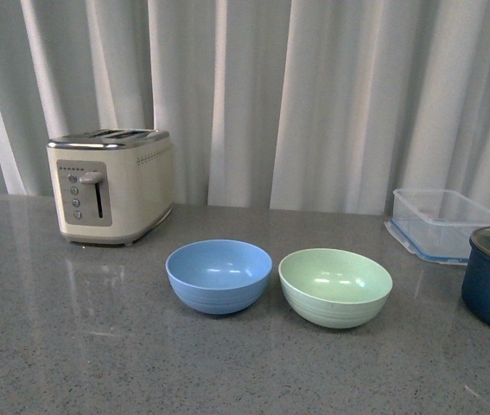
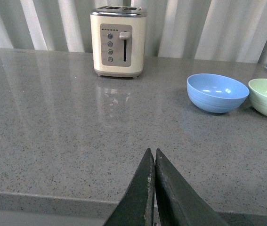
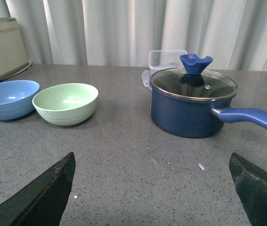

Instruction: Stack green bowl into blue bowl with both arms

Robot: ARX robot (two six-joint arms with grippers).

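**Front view: both bowls upright and apart, stacking not yet begun**

Found green bowl (image 1: 335, 287) upright on the bench (image 1: 72, 354), just beside blue bowl (image 1: 219, 275) on its right, with a narrow gap between the rims. Found both empty. Noted left tool (image 2: 153, 153) with fingers pressed together, well short of the bowls. Noted right tool (image 3: 152, 157) spread wide, holding nothing, likewise well back.

Risks, as judged:
- Could tip or skid the green bowl if pinched at one rim point only; likely light plastic on a smooth bench.
- Could shove the blue bowl toward the toaster (image 1: 111, 186) if left unsteadied while the green one goes in.
- Could clip the pot (image 3: 190, 110) or its long handle on the right-hand approach.

Not visible or unclear:
- Neither arm in the front view.
- Only finger ends in the wrist views.
- Pot cut off at the front view's edge.
- Contents of the clear box (image 1: 443, 223) hard to make out.
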